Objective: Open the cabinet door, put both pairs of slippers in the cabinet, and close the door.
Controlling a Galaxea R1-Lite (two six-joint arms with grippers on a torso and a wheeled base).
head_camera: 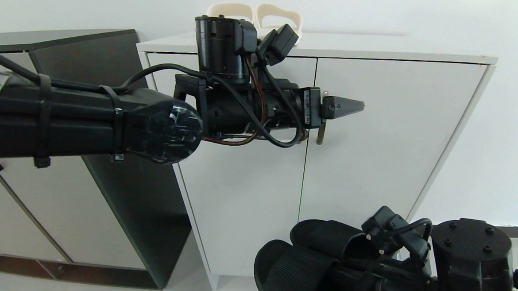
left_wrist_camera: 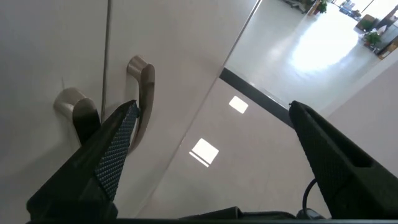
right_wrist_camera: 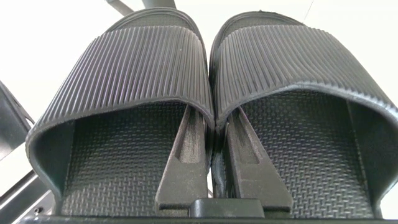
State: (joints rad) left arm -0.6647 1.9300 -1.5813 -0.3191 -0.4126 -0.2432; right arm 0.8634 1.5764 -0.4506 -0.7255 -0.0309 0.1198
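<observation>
door (head_camera: 374,138): shut, on cabinet (head_camera: 397,48) front; rigid handle (left_wrist_camera: 144,93) is to be gripped | left gripper (left_wrist_camera: 211,121): spread, one finger beside handle | black slippers (right_wrist_camera: 143,68): low before cabinet, adjoining straps pinched together by right gripper (right_wrist_camera: 215,134); judged light, soft, ribbed, non-slip | white slippers (head_camera: 254,14): on cabinet top

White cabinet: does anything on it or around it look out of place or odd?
One thing: the cream slippers lie on top of the white cabinet, not inside it; both doors are shut. The black slippers are pinched in the right gripper. Nothing looks damaged.
</observation>
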